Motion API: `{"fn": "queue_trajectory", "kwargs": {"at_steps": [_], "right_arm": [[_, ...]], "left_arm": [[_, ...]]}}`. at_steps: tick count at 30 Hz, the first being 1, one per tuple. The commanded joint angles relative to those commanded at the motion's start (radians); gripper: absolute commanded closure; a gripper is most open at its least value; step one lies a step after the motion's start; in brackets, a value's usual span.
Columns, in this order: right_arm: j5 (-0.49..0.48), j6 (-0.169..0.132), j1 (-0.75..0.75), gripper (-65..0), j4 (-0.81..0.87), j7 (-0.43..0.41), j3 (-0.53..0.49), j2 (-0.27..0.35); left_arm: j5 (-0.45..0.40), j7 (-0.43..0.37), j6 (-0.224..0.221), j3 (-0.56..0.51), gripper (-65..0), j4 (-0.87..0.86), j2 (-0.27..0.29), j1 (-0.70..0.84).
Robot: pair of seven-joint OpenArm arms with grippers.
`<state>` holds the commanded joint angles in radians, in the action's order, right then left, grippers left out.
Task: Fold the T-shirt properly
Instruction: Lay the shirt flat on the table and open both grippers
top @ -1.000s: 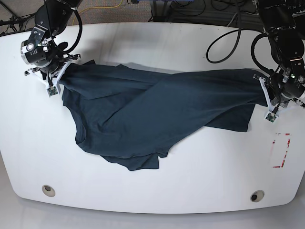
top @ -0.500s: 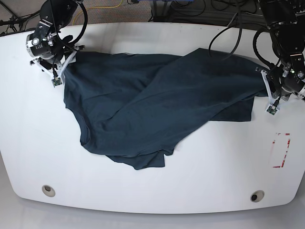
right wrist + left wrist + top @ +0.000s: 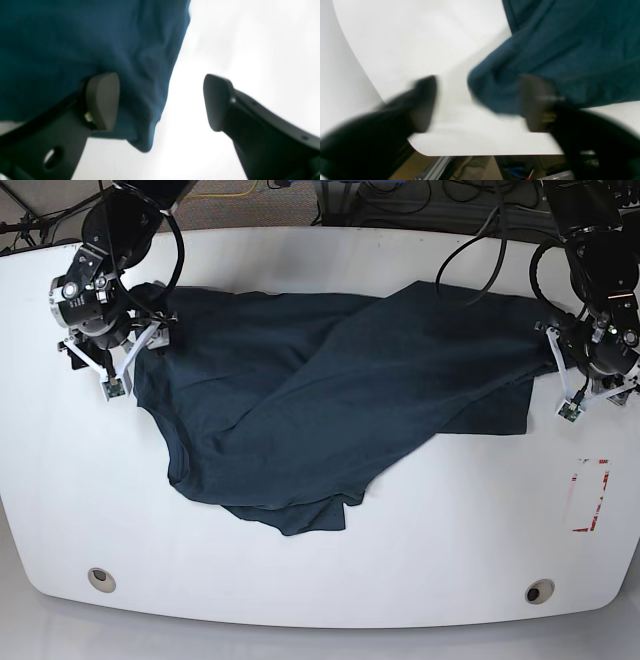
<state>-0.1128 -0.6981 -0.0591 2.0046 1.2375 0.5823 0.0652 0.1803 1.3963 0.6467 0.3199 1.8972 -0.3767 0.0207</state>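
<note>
- T-shirt (image 3: 330,400): dark navy, soft, wrinkly; lies spread but crooked across the white table (image 3: 330,575), one layer flopped diagonally over another, lumpy fold at its near edge. No label text legible.
- Right gripper (image 3: 160,102): at the shirt's edge on the base view's left. Jaws wide apart, nothing clamped; wrist view shows one finger (image 3: 102,100) against the cloth edge, the other over bare table.
- Left gripper (image 3: 480,102): at the shirt's opposite edge, base view's right. Jaws spread, no hold; a bunched corner of cloth sits between the fingers, nearer the one on the wrist view's right. View is motion-blurred.
- Risk 1 (judgement): w/ both claws open, the shirt rests as dropped; the overlapped layer likely stays skewed, so any fold made on top would come out uneven.
- Risk 2: re-grasp near a bunched corner may pinch two layers, or only a wrinkle, dragging the whole shirt instead of one edge.
- Risk 3: the left-side corner lies close to the table edge; a pull outward could slide cloth off.
</note>
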Motion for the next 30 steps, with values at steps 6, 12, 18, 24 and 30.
{"fn": "queue_trajectory", "kwargs": {"at_steps": [6,12,18,24,30], "right_arm": [[0.000,0.000,0.072,-50.3,-0.041,-0.005,-0.026,0.000],[0.002,0.000,0.181,-50.3,-0.184,-0.037,-0.077,0.035],[0.002,0.000,0.315,-50.3,-0.353,-0.097,-0.094,0.089],[0.002,0.000,0.471,-50.3,-0.585,-0.187,-0.100,0.124],[0.002,0.000,0.612,-50.3,-0.850,-0.341,-0.101,0.161]], "left_arm": [[0.083,0.000,0.002,0.012,-52.5,0.000,0.020,-0.046],[0.224,0.000,0.000,0.080,-52.5,-0.002,0.029,-0.081],[0.261,0.000,-0.006,0.087,-52.5,-0.002,0.055,-0.140],[0.259,0.000,-0.008,0.086,-52.5,-0.005,0.054,-0.143],[0.261,0.000,-0.008,0.086,-52.5,-0.003,0.054,-0.137]]}}
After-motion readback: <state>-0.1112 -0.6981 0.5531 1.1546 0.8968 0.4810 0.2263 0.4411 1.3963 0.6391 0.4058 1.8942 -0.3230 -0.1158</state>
